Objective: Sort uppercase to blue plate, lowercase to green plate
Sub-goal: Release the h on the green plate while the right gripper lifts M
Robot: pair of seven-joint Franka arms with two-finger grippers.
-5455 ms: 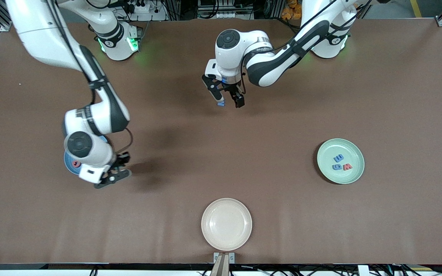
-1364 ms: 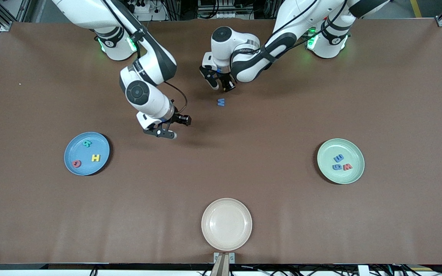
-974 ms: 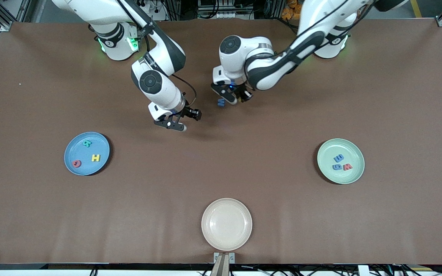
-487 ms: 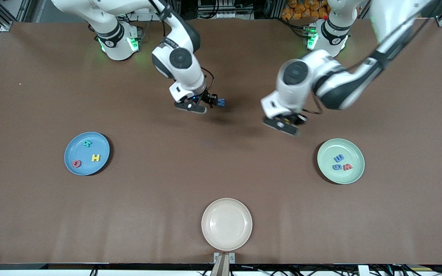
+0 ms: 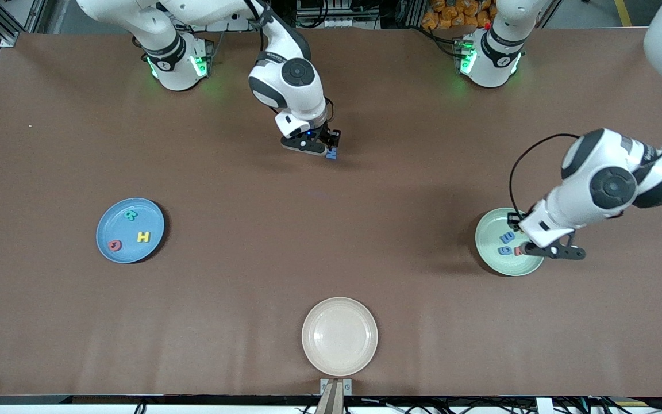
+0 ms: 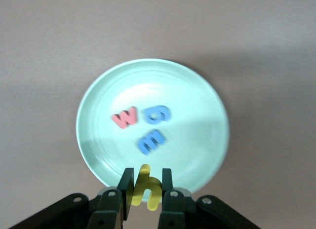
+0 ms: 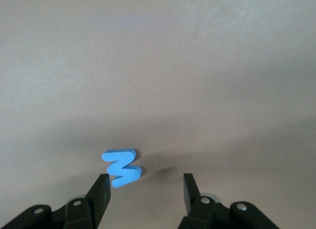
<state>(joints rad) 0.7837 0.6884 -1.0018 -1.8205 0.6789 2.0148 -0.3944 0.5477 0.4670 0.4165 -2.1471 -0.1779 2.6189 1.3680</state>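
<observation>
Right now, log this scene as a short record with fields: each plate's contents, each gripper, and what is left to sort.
blue plate: holds teal R, red Q, yellow H
green plate: holds red w, blue g, blue m
beige plate: nothing on it
left gripper: shut on yellow h, over the green plate's rim
right gripper: open, low over the table, blue W by one finger, not gripped
left to sort: yellow h, blue W

red w (image 5: pixel 518 250) half hidden by left arm, blue W (image 5: pixel 331 154) partly under right gripper (image 5: pixel 320 145)
</observation>
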